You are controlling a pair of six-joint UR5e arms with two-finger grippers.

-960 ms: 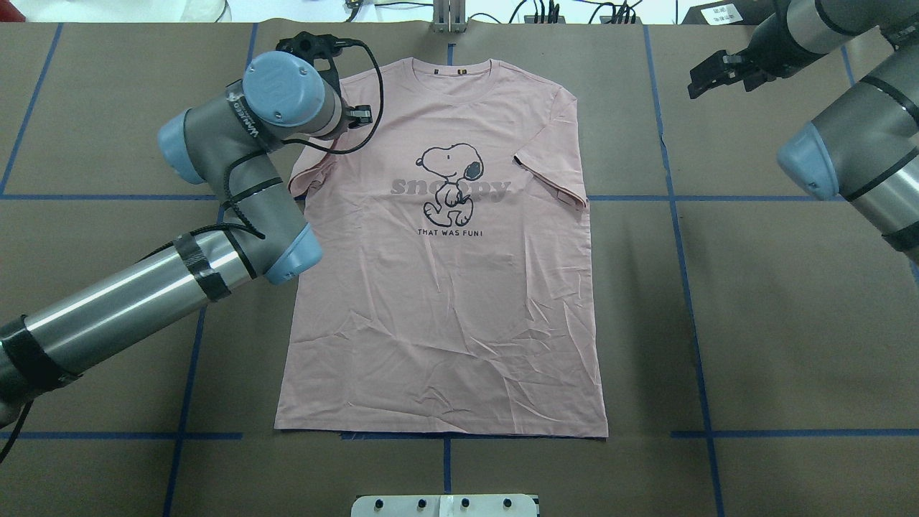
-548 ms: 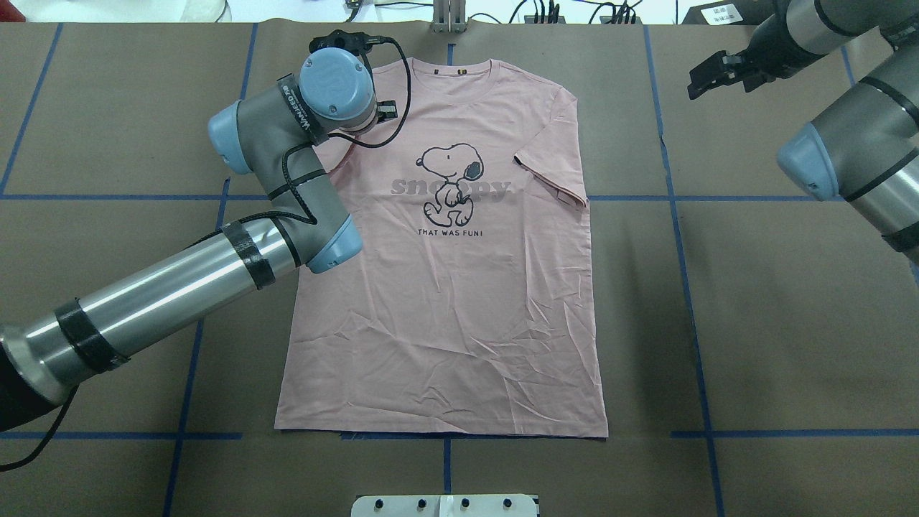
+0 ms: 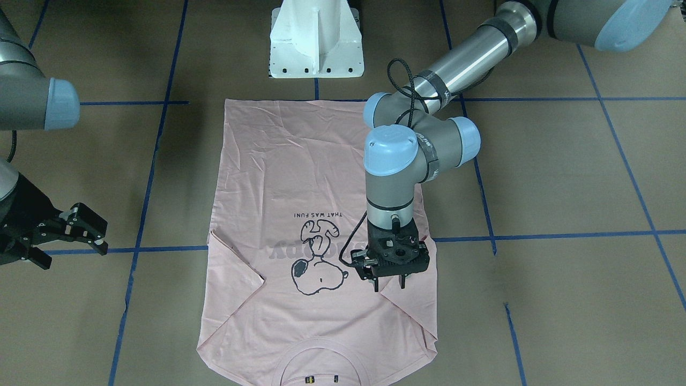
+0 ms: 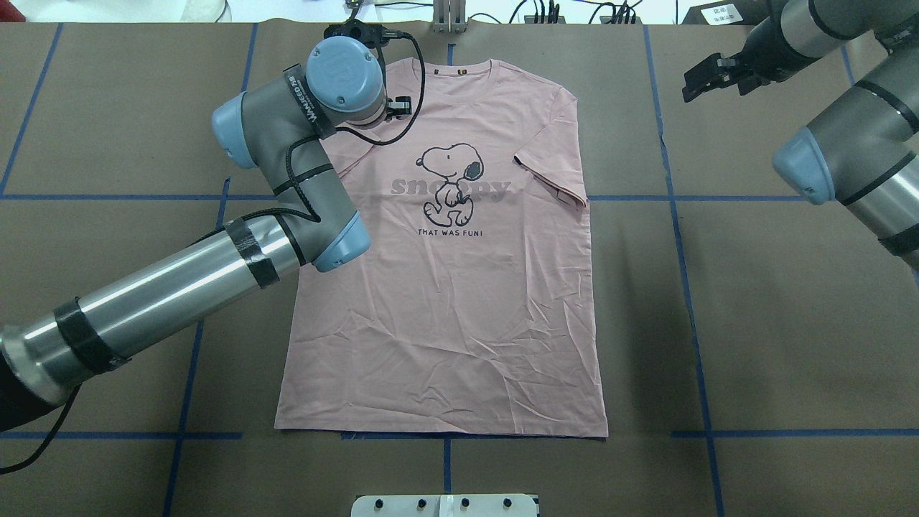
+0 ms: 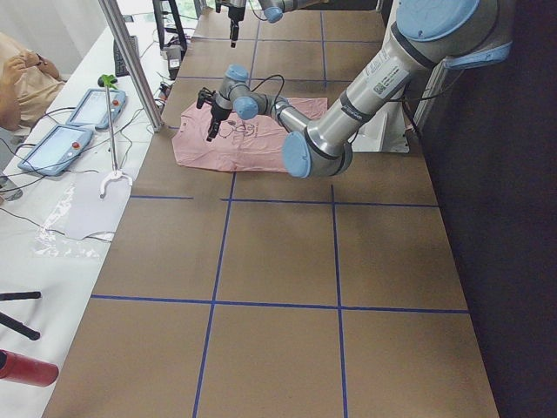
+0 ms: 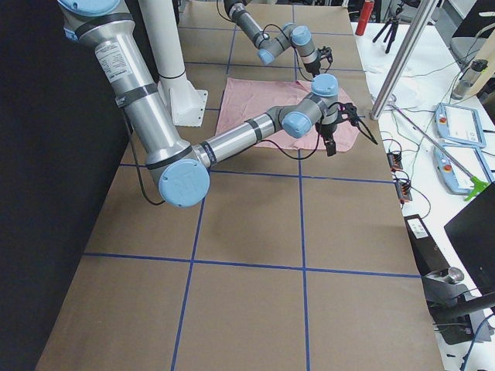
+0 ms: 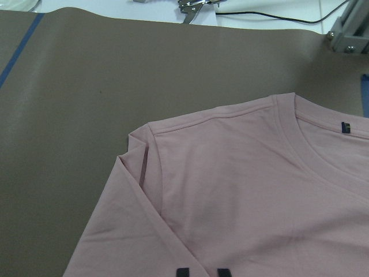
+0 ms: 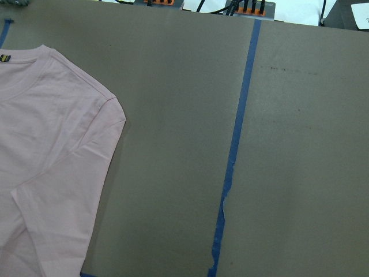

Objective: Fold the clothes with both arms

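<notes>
The pale pink T-shirt (image 4: 445, 323) lies flat, print up, collar at the table's far edge; it also shows in the front view (image 3: 300, 177). Both sleeves are folded inward onto the body. My left gripper (image 3: 389, 284) hangs at a slant just over the shirt's left shoulder, beside the dog print, jaws a little apart with nothing between them. Its fingertips (image 7: 182, 271) show at the bottom of the left wrist view over the fabric (image 7: 242, 190). My right gripper (image 4: 693, 80) is open and empty, off the shirt over bare table at the far right (image 3: 69, 241).
Brown table cover with blue tape lines (image 4: 675, 215). The white pedestal base (image 3: 316, 37) stands at the near edge behind the shirt's hem. A metal post (image 4: 449, 14) and cables sit along the far edge. Tablets (image 5: 52, 144) lie on the side bench.
My left arm has swung right and farther across the shirt's shoulder. The left sleeve, spread at the edge before, now lies folded onto the body. The right gripper has barely moved.
</notes>
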